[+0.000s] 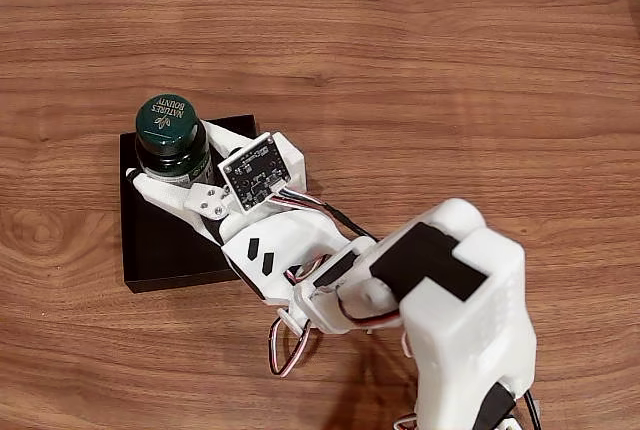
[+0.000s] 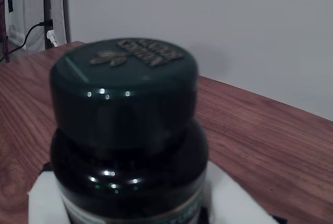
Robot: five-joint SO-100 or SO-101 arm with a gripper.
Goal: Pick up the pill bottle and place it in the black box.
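While the gripper holds the pill bottle between its two white fingers, the step in hand looks like the set-down into the black box. In the fixed view the bottle stands upright over the far corner of the box, its green cap facing the camera, one finger along each side of the dark body. Whether its base already rests on the box floor or hangs above it cannot be told from here.

In the wrist view the bottle sits very close to the lens, cap level and the fingers white at the lower edge, so the grip seems square and not tilted.

To do this well, I judge the arm should lower straight down until the base meets the floor, then spread the fingers only a little and lift away without brushing the cap. The bottle sits near the far wall of the box, so a small pull toward the middle first would lower the risk of its base catching on that wall.

Beyond the box the wooden desk runs on to a pale wall.
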